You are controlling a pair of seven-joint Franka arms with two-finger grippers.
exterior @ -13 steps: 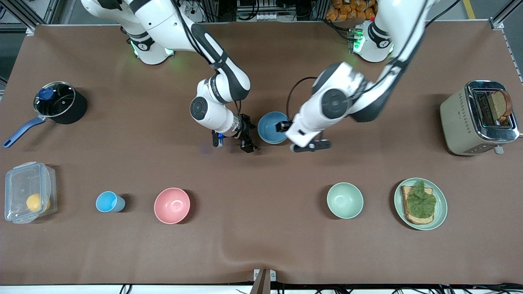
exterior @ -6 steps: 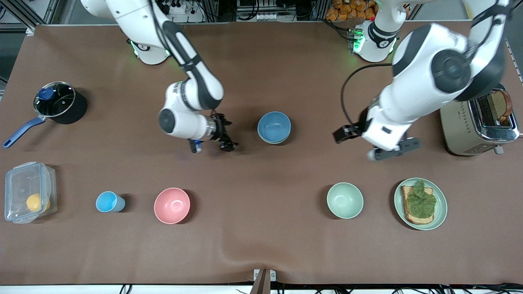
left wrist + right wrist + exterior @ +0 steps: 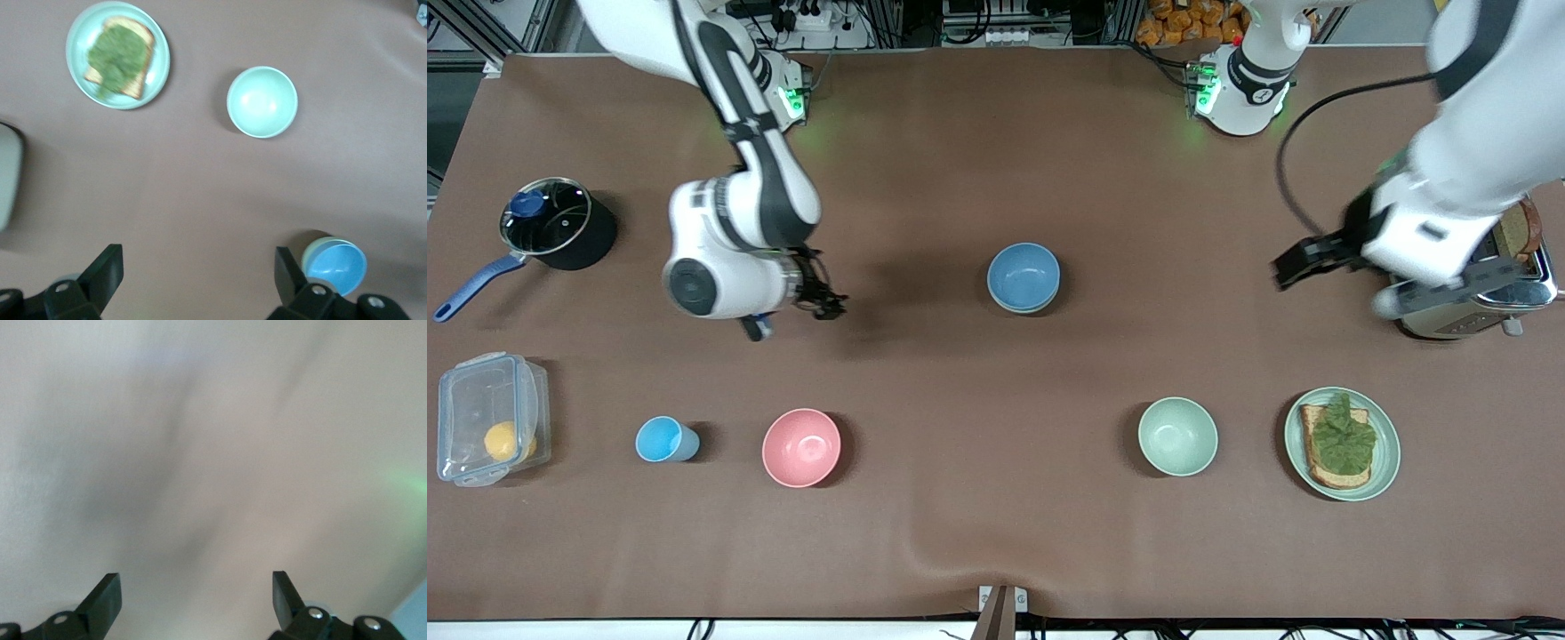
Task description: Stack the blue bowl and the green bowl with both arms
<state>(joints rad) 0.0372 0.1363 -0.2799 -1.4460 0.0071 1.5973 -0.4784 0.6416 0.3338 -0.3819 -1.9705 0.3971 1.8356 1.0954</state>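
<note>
Front view: blue bowl (image 3: 1024, 276) sits nested in the green bowl (image 3: 1016, 307), whose rim shows just below it, mid-table. Stack looks done; both arms are clear of it. Right gripper (image 3: 791, 313) is empty with fingers spread, over bare table toward the right arm's end. Left gripper (image 3: 1360, 277) is high over bare table, between the toaster (image 3: 1440, 267) and the blue bowl.

Left wrist view: fingers (image 3: 103, 270) released, nothing between them; stack visible, mint bowl (image 3: 262, 101) and toast plate (image 3: 80, 63) apart.

Right wrist view: fingers (image 3: 107, 593) apart, bare table.

Next: probably only parking both arms.
</note>
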